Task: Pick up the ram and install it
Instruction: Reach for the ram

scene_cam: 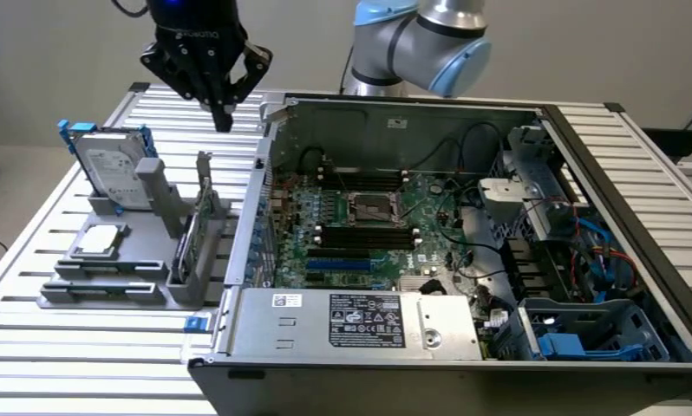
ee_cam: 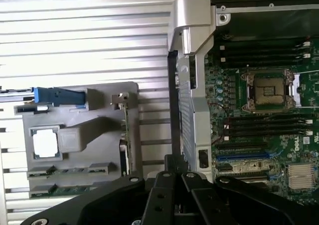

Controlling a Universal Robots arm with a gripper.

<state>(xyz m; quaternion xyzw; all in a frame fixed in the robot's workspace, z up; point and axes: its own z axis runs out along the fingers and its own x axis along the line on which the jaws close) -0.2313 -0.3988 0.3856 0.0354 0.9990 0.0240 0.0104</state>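
Tool (scene_cam: 222, 121) is fully closed, holding nothing, hovering above the desk (scene_cam: 45, 347) near the case (scene_cam: 265, 130) back corner, up past the fixture (scene_cam: 103, 290). Ram (scene_cam: 184, 247), as far as I can tell, stands on edge in that fixture, just beside the bracketed card (scene_cam: 211, 212), untouched. Risks as I see them: if I come down with jaws closed like this I ram the stick's top edge instead of straddling it, so bent board or a shifted fixture. The card sits off the stick's end, so only a large lateral offset means I hit the card. An off-centre grip lets the stick tilt when lifted, and then it won't line up with the slots (scene_cam: 363, 236). The case wall is close to the fixture, so a sloppy transfer clips it. At the slot, wrong orientation or a closed latch (can't tell from here) means pressing down stresses the motherboard (scene_cam: 439, 225).
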